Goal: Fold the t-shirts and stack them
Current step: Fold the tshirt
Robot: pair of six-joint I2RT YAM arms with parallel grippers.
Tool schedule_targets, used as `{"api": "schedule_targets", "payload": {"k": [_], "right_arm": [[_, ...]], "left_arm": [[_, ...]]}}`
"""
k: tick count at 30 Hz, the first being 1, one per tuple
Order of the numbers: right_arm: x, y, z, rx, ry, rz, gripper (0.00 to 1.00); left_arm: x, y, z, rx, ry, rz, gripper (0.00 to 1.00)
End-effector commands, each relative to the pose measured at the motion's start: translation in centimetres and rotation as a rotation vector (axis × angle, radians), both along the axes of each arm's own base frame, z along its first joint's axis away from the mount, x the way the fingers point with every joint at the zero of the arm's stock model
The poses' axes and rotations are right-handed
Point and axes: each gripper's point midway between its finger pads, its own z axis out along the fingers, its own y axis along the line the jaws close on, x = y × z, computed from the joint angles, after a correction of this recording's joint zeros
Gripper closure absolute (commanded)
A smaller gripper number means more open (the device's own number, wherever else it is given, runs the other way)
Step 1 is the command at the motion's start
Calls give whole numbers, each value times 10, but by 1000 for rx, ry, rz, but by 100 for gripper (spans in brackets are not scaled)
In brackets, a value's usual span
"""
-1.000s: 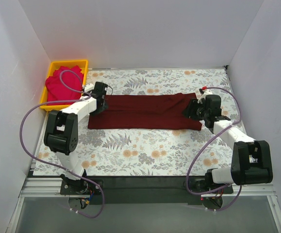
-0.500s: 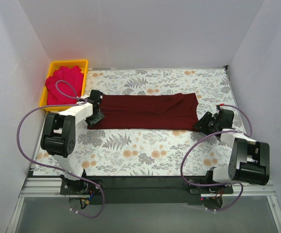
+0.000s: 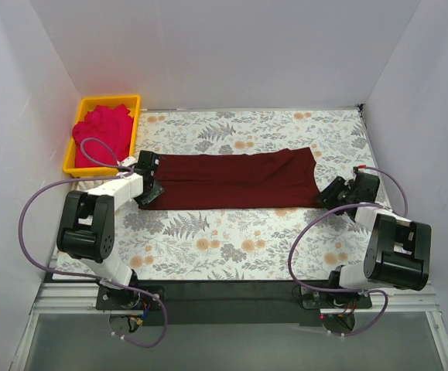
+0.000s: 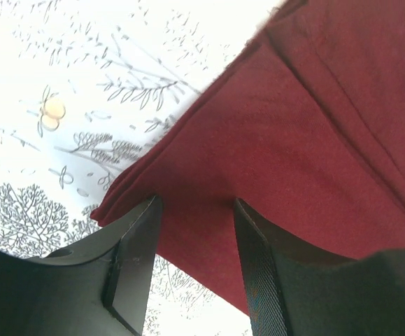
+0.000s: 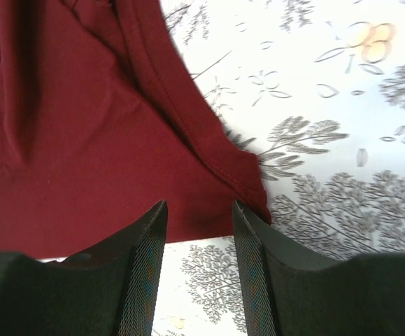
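Observation:
The dark maroon t-shirt (image 3: 231, 179) lies flat on the floral table cover as a long folded strip running left to right. My left gripper (image 3: 149, 188) is open and low at the strip's near-left corner; in the left wrist view its jaws (image 4: 195, 210) straddle the maroon cloth (image 4: 314, 140) edge. My right gripper (image 3: 334, 193) is open and low at the near-right corner; in the right wrist view its jaws (image 5: 199, 210) frame the hemmed corner of the maroon cloth (image 5: 83, 140). The pinkish-red t-shirt (image 3: 102, 128) is bunched in the yellow bin.
The yellow plastic bin (image 3: 109, 99) stands at the back left corner, just behind the left gripper. White walls close in the back and both sides. The floral table cover (image 3: 231, 239) stretches between the shirt and the arm bases.
Both grippers have moved lower at the shirt's ends, the left nearer, the right to the right and nearer. The maroon strip has stayed flat, but its left part has shifted slightly nearer.

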Motion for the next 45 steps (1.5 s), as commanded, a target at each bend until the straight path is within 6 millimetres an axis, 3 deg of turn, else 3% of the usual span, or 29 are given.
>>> {"api": "schedule_targets", "payload": {"k": [1, 4, 6, 9, 11, 13, 15, 17, 19, 21, 27, 31, 34, 35, 36, 38, 39, 40, 41, 42, 43, 44, 45], "right_arm": [[-32, -41, -32, -140, 190, -118, 50], [-33, -40, -22, -150, 172, -105, 50], [-31, -40, -12, -163, 143, -91, 50], [-18, -38, 26, -191, 10, -72, 49], [-10, -30, 46, -193, -59, -29, 49], [-2, -9, 61, -201, -120, 59, 49], [4, 16, 73, -200, -158, 141, 49], [7, 34, 73, -179, -162, 190, 49], [8, 49, 65, -158, -137, 232, 49], [8, 63, 51, -140, -94, 267, 50], [7, 55, 12, -172, 25, 253, 55], [18, 42, -7, -250, 59, 243, 55], [28, 33, -20, -288, 96, 248, 54], [42, 32, -14, -292, 75, 245, 53], [46, 30, -22, -291, 97, 250, 53], [73, 32, -12, -301, 53, 276, 53], [79, 34, -22, -295, 73, 294, 52], [98, 38, -10, -297, 31, 325, 52], [105, 39, -11, -295, 29, 340, 52], [110, 39, -20, -296, 50, 359, 52], [116, 40, -19, -297, 43, 375, 51], [122, 40, -20, -320, 29, 404, 51], [135, 39, -17, -333, 5, 414, 51]], "left_arm": [[-78, 3, -41, -44, 258, 45, 55], [-94, -3, -44, -90, 278, 56, 54], [-96, -5, -35, -114, 239, 71, 52], [-96, -10, -16, -156, 173, 62, 43], [-91, -10, 6, -155, 102, 39, 38], [-86, -8, 23, -135, 55, 19, 30], [-72, -8, 47, -127, -29, -12, 28], [-60, -12, 61, -136, -78, -44, 27], [-52, -18, 62, -152, -86, -96, 27], [-48, -22, 53, -155, -42, -113, 27], [-66, -35, 11, -201, 133, -131, 33], [-104, -57, -15, -285, 261, -171, 33], [-132, -84, -17, -372, 312, -231, 33], [-149, -91, -20, -411, 352, -242, 33], [-161, -103, -20, -437, 370, -259, 33], [-188, -112, -20, -471, 401, -284, 34], [-206, -127, -18, -508, 434, -306, 34], [-216, -134, -14, -530, 437, -323, 34], [-228, -140, -13, -553, 457, -327, 34], [-254, -151, -12, -587, 517, -375, 34], [-260, -165, -2, -647, 508, -364, 34], [-279, -178, 4, -661, 535, -433, 34], [-281, -191, 14, -678, 513, -466, 34]]}}
